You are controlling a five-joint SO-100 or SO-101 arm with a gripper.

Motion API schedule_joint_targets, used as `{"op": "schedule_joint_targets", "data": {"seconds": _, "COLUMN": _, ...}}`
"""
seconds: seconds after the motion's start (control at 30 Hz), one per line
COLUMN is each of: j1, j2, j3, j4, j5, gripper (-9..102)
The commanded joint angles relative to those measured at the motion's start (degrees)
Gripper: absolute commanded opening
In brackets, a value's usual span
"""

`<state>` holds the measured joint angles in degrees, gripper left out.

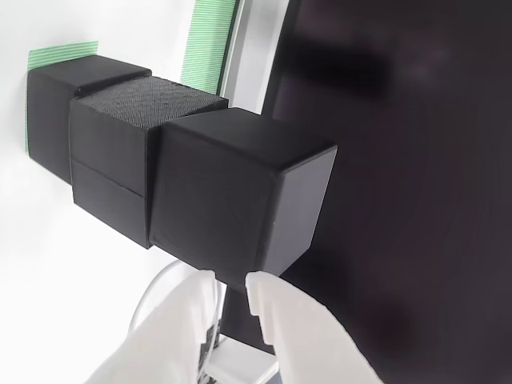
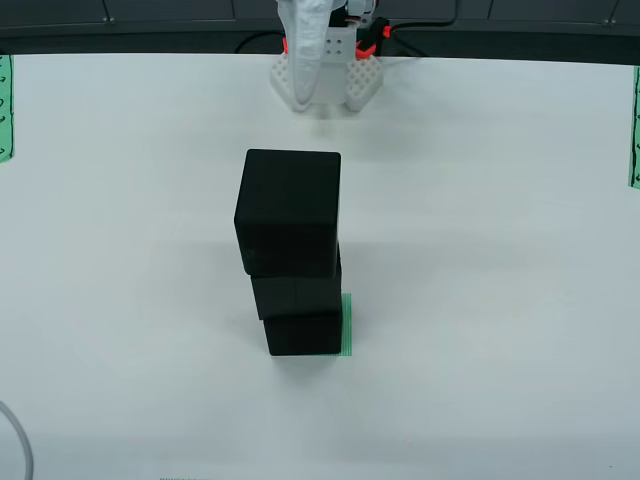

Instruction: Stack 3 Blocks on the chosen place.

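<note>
Three black blocks stand stacked on the green-striped chosen place (image 2: 346, 325): the bottom block (image 2: 303, 335), the middle block (image 2: 297, 295) and the top block (image 2: 290, 210), which sits slightly off toward the left. In the gripper's own view the stack lies sideways, with the top block (image 1: 240, 184) nearest, then the middle block (image 1: 120, 152), then the bottom block (image 1: 60, 104) against the striped patch (image 1: 60, 54). My gripper (image 1: 230, 280) is open, its white fingertips (image 1: 268, 292) just short of the top block and holding nothing. The arm (image 2: 305, 50) is at the table's far edge.
A large flat black panel (image 1: 400, 160) stands at the right of the gripper view, beside a metal rail with a green-striped strip (image 1: 210, 40). Green strips (image 2: 5, 105) mark the white table's side edges. A cable (image 2: 15, 440) curls at the near left corner.
</note>
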<state>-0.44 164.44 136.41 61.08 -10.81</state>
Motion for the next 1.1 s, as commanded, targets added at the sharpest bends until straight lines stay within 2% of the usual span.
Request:
{"op": "schedule_joint_targets", "data": {"seconds": 0.0, "j1": -0.88, "j2": 7.73, "j3": 7.91, "j4": -6.24, "j5": 3.78, "gripper": 0}}
{"op": "schedule_joint_targets", "data": {"seconds": 0.17, "j1": -1.14, "j2": 16.79, "j3": 21.27, "j4": -12.66, "j5": 9.32, "gripper": 0}}
{"op": "schedule_joint_targets", "data": {"seconds": 0.67, "j1": 0.44, "j2": 32.43, "j3": 42.89, "j4": -15.03, "j5": 11.25, "gripper": 0}}
{"op": "schedule_joint_targets", "data": {"seconds": 1.07, "j1": -0.97, "j2": 32.52, "j3": 43.95, "j4": -14.24, "j5": 11.16, "gripper": 0}}
